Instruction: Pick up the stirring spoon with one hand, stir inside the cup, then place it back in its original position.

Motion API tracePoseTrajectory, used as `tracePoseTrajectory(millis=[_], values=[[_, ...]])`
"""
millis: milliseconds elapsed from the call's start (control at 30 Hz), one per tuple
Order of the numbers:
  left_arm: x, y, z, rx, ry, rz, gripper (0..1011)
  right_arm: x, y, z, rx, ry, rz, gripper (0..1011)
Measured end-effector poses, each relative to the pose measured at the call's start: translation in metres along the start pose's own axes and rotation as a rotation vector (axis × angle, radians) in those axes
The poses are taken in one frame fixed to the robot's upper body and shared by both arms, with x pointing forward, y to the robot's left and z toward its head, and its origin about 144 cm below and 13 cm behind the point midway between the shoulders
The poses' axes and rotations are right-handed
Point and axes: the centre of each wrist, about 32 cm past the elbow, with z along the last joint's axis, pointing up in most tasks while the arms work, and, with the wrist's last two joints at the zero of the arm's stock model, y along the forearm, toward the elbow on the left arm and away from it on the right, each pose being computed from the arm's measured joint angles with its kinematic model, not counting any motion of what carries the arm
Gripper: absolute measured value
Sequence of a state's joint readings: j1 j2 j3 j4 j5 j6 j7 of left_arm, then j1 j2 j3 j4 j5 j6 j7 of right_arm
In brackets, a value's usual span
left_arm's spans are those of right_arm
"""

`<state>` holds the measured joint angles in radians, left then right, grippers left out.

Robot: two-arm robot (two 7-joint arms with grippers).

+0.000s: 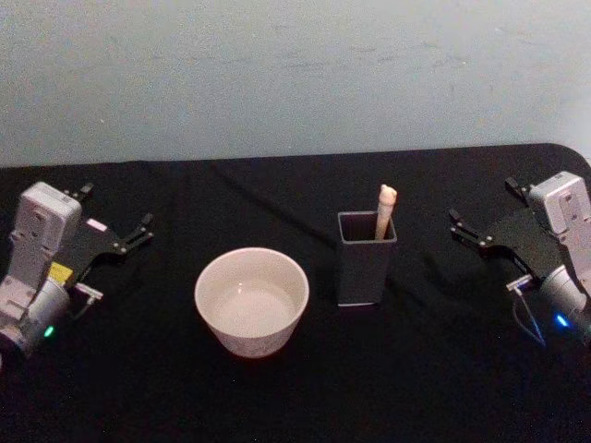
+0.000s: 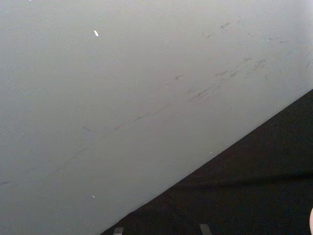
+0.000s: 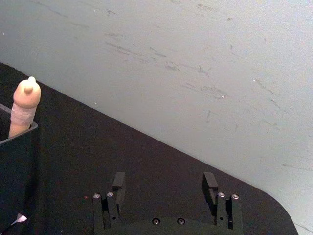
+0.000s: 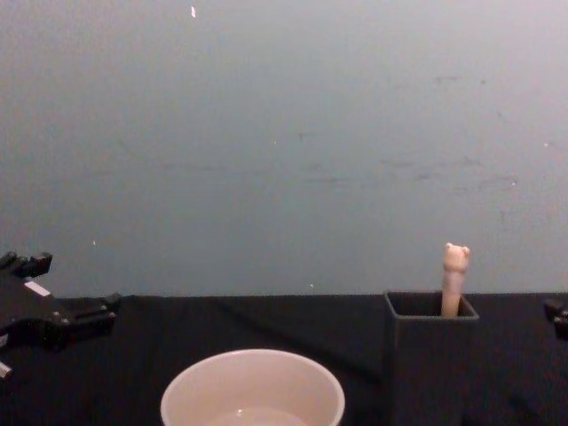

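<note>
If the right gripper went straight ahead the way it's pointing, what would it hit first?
Probably nothing nearby: the right gripper points past the holder, toward the back wall.

The spoon (image 1: 387, 209) hides stem and bowl inside the holder (image 1: 366, 272) — the cup (image 4: 253, 389) is cut off below.

Pale grey-blue wall (image 1: 295, 74) w/ scuff marks behind black-clothed table (image 1: 277, 397)
</note>
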<state>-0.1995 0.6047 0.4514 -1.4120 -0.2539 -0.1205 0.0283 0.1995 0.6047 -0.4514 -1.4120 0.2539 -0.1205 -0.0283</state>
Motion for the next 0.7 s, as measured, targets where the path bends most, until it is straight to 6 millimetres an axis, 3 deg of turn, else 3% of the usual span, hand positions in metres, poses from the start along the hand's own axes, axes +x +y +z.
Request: tracePoseTrajectory(millis=[367,700], values=[[0.000,0.000,0.000,0.000,0.000,0.000,1001,0.002,-0.001,0.002,0.010,0.032,0.017,1002],[0.000,0.000,0.000,0.000,0.000,0.000,1001,0.011,-0.012,0.018,0.045,0.225,0.143,1002]])
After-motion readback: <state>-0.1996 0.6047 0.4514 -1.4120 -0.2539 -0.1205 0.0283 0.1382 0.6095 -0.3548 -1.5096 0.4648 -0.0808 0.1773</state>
